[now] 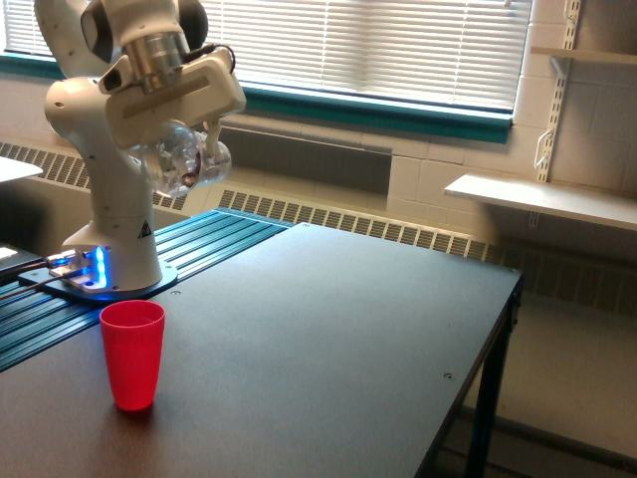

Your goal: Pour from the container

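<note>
- The container (187,162), a clear rounded jar with small reddish and dark pieces showing through its wall, hangs in the air well above the table (328,339), at about 10 o'clock in the exterior view.
- It sits tilted, not upright; where its mouth points cannot be told through the glare.
- The gripper (194,149) has its jaws clenched on the container, one finger running down the jar's side toward 3 o'clock.
- The white hand block slants above the jar, the wrist rising toward 11 o'clock.
- The arm's base (105,269) stands at 9 o'clock on a ribbed blue mat (199,244), blue lights glowing at its foot.
- A red cup (132,354) stands upright on the table at 6 o'clock from the container, well apart from it.
- Window blinds (378,45) cover part of the upper wall behind.
</note>
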### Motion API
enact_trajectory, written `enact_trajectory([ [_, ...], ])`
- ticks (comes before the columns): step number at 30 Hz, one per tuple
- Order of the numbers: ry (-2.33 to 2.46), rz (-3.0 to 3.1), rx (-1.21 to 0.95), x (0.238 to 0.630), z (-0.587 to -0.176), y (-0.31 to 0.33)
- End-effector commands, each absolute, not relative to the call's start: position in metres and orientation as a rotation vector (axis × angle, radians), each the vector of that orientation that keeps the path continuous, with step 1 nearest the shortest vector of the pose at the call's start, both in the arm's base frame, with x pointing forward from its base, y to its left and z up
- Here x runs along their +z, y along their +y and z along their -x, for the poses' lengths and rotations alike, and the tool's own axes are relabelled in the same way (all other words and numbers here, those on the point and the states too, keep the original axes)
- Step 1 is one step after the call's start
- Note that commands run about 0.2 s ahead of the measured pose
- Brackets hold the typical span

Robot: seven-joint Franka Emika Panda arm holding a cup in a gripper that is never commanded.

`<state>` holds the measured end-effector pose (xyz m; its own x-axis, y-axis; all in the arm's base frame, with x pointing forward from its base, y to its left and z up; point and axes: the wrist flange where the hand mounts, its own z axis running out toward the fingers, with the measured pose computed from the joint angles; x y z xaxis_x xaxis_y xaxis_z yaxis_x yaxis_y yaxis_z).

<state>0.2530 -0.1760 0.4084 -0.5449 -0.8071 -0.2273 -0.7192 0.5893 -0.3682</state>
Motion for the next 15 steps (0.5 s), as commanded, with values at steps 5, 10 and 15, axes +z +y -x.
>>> enact_trajectory([
  [5, 2.447, 1.253, -0.232, 0.372, -0.256, -0.177],
  [10, 2.418, 1.264, -0.196, 0.358, -0.262, -0.179],
  [15, 2.41, 1.273, -0.161, 0.345, -0.266, -0.179],
])
